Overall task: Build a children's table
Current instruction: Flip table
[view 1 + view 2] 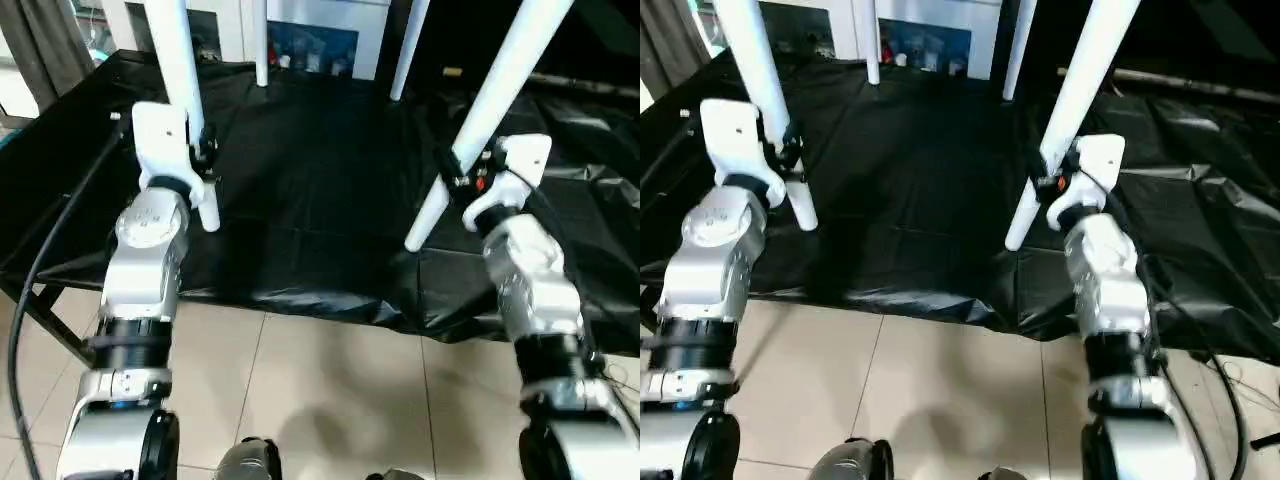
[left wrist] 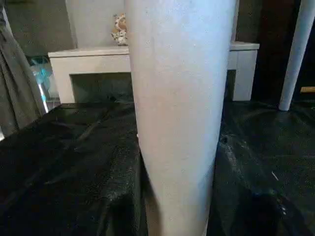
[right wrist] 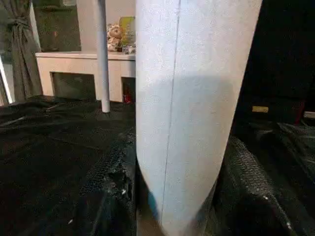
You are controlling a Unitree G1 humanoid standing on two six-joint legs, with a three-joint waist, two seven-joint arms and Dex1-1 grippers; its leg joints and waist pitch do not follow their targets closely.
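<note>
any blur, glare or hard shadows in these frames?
Left eye view: soft throughout, black sheet shows dull sheen on its creases. Right wrist view: the near leg carries a shadow band across its middle, and the black fingers beside it are blurred. Left wrist view: the near leg is unevenly lit.

text: none legible | labels: none | brands: none | numbers: none | signs: none
</note>
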